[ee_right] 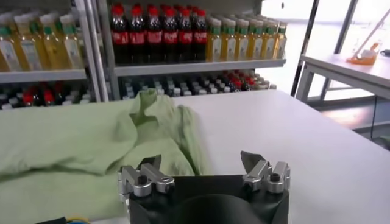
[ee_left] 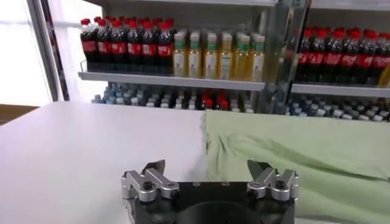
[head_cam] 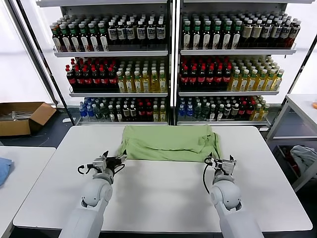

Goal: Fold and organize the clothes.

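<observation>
Two grippers hover low over the white surface [head_cam: 163, 198], each at a near corner of the light green polo shirt [head_cam: 168, 143]. That shirt lies folded into a wide band across the far half of the surface, toward twelve o'clock from the robot, its long edges running from nine to three o'clock. Soft creases cross the fabric, and at its three o'clock end a bunched flap of cloth rises a little above the rest.

At the shirt's near corner on the nine o'clock side sits the left gripper [head_cam: 120, 159], its fingers [ee_left: 153, 168] spread wide apart with nothing between them; in the left wrist view the shirt's edge lies just beyond and to one side of them, bare surface on the other side. At the shirt's near corner on the three o'clock side sits the right gripper [head_cam: 214, 161], its fingers [ee_right: 151, 163] also apart and holding nothing, one of them just above the green hem while the other stands over bare surface.

Beyond the surface, at twelve o'clock, stand shelves of bottled drinks [head_cam: 168, 64]. At ten o'clock an open cardboard box [head_cam: 22, 117] lies on the floor. At nine o'clock a blue cloth [head_cam: 4, 168] rests on a neighbouring table
</observation>
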